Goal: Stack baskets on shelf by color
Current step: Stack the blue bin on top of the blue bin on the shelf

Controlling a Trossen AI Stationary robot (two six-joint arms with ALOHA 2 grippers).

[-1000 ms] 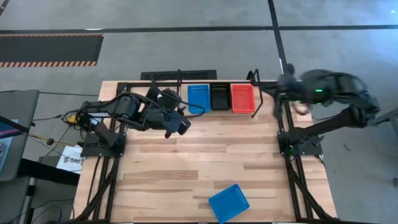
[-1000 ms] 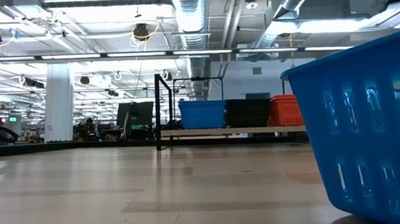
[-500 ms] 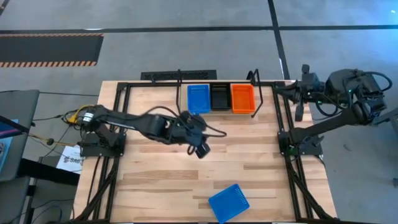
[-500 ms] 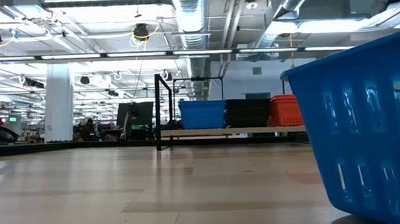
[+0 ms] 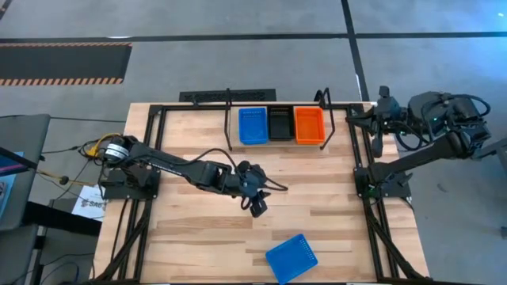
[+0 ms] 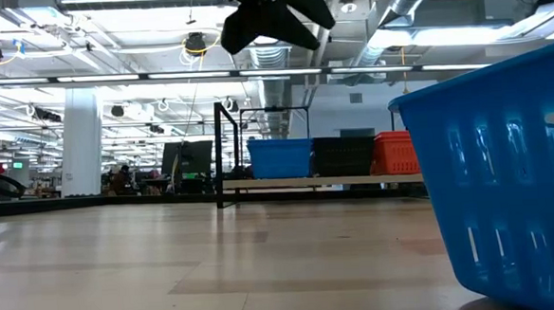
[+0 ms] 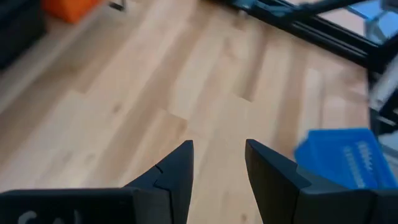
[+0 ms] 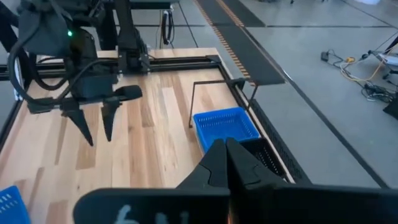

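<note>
On the shelf (image 5: 277,142) at the table's far edge stand a blue basket (image 5: 253,125), a black basket (image 5: 280,123) and a red-orange basket (image 5: 309,124), side by side. Another blue basket (image 5: 291,257) rests on its bottom near the table's front edge. It fills the right of the low view (image 6: 497,181). My left gripper (image 5: 257,208) hangs open over the middle of the table, tipped down toward this basket (image 7: 342,155), nothing between its fingers (image 7: 217,155). My right gripper (image 5: 372,119) waits shut (image 8: 227,152) over the table's far right corner.
Bare plank tabletop (image 5: 317,198) lies between the shelf and the loose blue basket. Black frame rods (image 5: 364,182) run along the table's left and right sides. The shelf's upright end loops (image 6: 225,153) stand at its ends.
My left gripper has swung away from the shelf, toward the table's near edge and somewhat right, sinking and tipping downward; it now shows at the top of the low view. Its fingers stay open. My right gripper has drawn back a little toward the right edge.
</note>
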